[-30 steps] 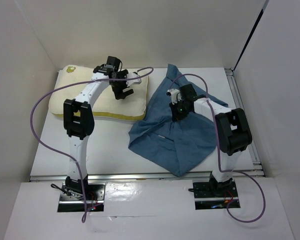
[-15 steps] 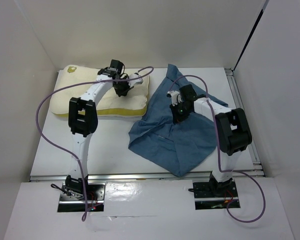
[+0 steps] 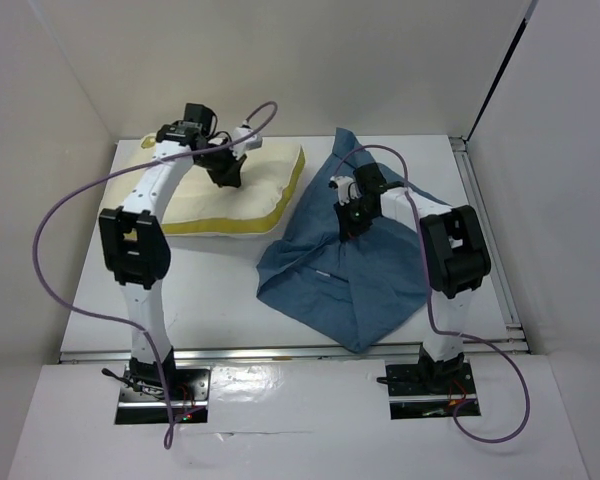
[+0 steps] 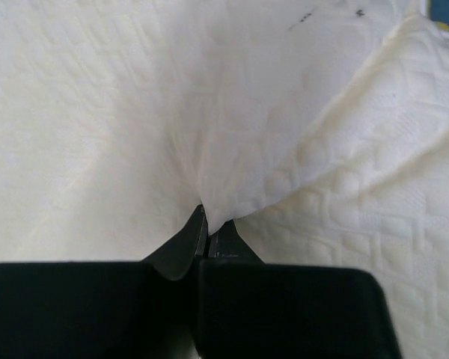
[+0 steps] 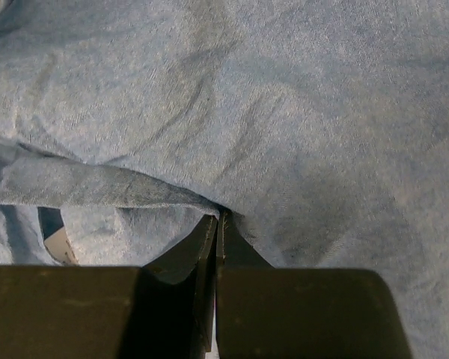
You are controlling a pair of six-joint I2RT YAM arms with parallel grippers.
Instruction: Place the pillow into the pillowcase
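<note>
The left jaws are pinched tight on pillow (image 3: 255,195) cloth; the right jaws clamp a pillowcase (image 3: 360,290) fold on the desk (image 3: 210,290).

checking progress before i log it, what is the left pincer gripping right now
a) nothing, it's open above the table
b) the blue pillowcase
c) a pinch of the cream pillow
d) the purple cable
c: in the left wrist view the left pincer is closed on a raised fold of the pillow, and the overhead view shows it over the pillow, away from the pillowcase.
</note>
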